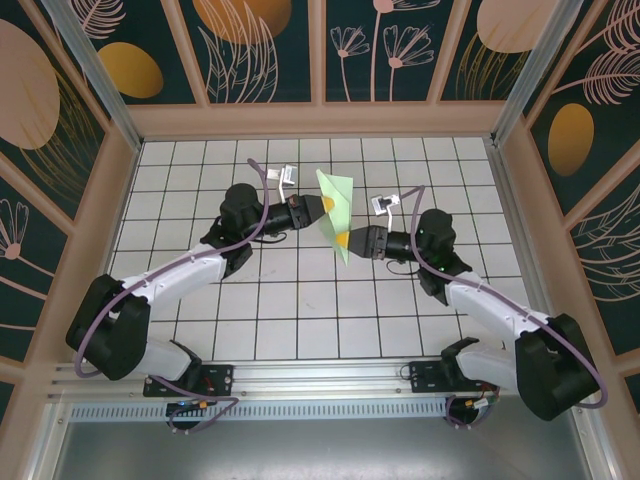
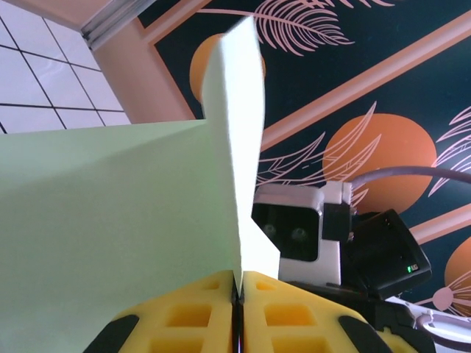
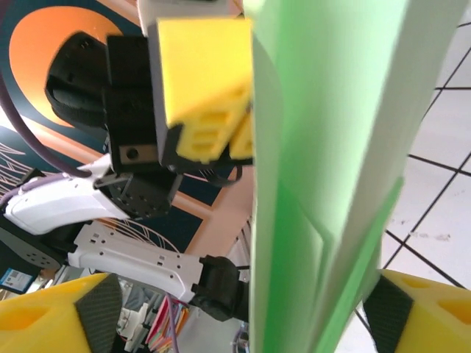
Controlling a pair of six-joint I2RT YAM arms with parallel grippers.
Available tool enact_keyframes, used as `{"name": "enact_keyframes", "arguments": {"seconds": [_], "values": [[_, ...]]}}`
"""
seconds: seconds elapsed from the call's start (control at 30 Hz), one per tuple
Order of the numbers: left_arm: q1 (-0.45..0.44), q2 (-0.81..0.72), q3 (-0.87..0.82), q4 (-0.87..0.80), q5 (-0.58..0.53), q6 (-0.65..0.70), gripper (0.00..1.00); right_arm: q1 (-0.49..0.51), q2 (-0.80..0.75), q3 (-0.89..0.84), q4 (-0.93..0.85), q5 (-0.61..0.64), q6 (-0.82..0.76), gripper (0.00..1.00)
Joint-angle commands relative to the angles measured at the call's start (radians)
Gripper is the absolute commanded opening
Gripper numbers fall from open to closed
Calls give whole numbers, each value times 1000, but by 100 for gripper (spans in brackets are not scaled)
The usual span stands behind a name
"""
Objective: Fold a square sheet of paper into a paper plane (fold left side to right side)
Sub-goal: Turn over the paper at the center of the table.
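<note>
1. Both arms are raised over the middle of the white grid table (image 1: 200, 300), with their wrists turned inward and the grippers facing each other at close range.
2. The folded sheet of paper (image 1: 336, 195) is pale green and hangs in the air between the two grippers, off the table. It stands roughly on edge. The wide end points toward the far wall and the narrow tip toward the arm bases.
3. The left gripper (image 1: 325, 207) has its yellow fingers (image 2: 191, 312) pressed together, and the sheet's edge is pinched in the seam between them.
4. In the left wrist view, one flap spreads out flat to the side. A second flap rises upright from the pinch line.
5. The right gripper (image 1: 346, 241) has its fingers (image 3: 44, 320) spread wide, one on each side of the sheet, and the paper runs through the gap.
6. One right finger is well clear of the paper. The other sits just beside the sheet's lower edge, and I can't tell whether it touches.
7. The right wrist view shows overlapping layers with long creases running down the sheet. The left gripper's yellow pads are on the sheet's far side.
8. The surround is dark teal wall panels (image 1: 270, 40) with orange discs and leaf line art.
</note>
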Motion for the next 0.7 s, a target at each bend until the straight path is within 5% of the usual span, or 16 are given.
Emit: {"name": "enact_keyframes", "arguments": {"seconds": [0.0, 0.3, 0.47, 0.67], "values": [[-1, 1, -22, 81, 34, -19, 13, 12, 18, 33, 13, 25, 12, 82], [0, 16, -42, 81, 50, -21, 21, 18, 30, 36, -18, 70, 24, 45], [1, -24, -23, -84, -22, 79, 46, 19, 13, 25, -103, 118, -13, 16], [5, -164, 35, -490, -311, 285, 69, 19, -27, 47, -331, 224, -147, 9]]}}
